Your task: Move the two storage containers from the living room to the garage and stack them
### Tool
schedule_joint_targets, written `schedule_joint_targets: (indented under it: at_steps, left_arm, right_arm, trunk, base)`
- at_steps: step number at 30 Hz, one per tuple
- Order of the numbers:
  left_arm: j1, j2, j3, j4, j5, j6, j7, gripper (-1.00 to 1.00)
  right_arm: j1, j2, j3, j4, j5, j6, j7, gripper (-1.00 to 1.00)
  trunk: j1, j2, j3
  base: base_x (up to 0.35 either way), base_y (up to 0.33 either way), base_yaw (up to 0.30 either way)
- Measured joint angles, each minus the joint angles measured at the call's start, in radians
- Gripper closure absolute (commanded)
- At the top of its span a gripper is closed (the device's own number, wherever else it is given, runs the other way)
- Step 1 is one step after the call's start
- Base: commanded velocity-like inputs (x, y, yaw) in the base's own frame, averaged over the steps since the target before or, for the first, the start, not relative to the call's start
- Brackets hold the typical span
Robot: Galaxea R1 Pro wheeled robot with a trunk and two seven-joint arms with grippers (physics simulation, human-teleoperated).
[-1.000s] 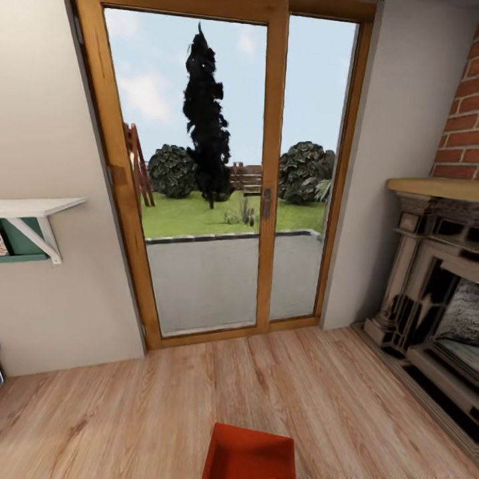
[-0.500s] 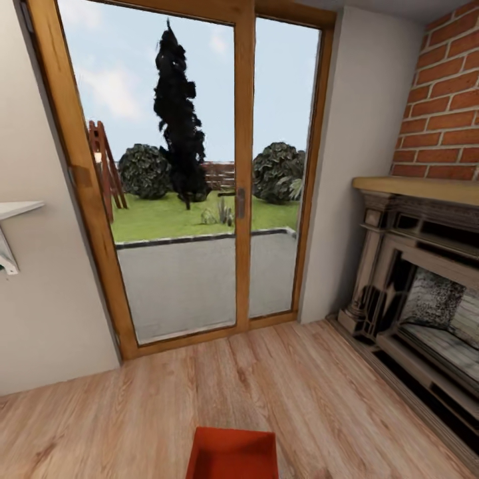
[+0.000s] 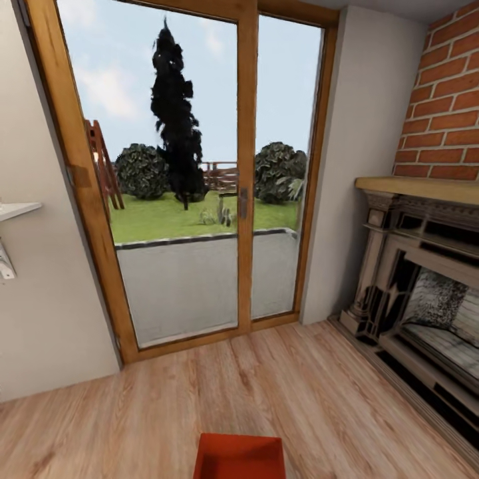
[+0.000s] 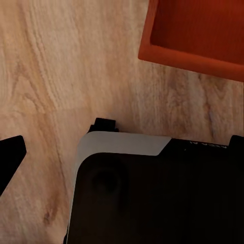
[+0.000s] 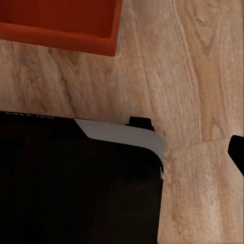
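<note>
Standing on the light wood plank floor [image 3: 332, 399] of the living room, one orange-red storage container [image 3: 239, 456] sits at the bottom centre of the head frame, open top up, just ahead of the robot's dark base [image 4: 152, 193]. Judged: it lies low and central so both arms can reach it. Same bin appears at upper right of the left wrist frame [image 4: 198, 35] and upper left of the right wrist frame [image 5: 61, 23]. State of the fingers: cannot tell for either arm. Room: glass doors [image 3: 179, 173] at centre, brick fireplace [image 3: 426, 279] at right, white shelf [image 3: 13, 211] at left edge.
</note>
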Motion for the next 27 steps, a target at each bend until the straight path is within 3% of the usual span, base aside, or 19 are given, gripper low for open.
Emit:
schedule_joint_targets:
  at_steps: [27]
  left_arm:
    - [0.0,0.0,0.0,0.0,0.0,-0.001,0.0,-1.0]
  right_arm:
    - [0.0,0.0,0.002,0.0,0.0,0.0,0.0,-1.0]
  trunk:
    - [0.0,0.0,0.0]
  base:
    - [0.008,0.055,-0.001]
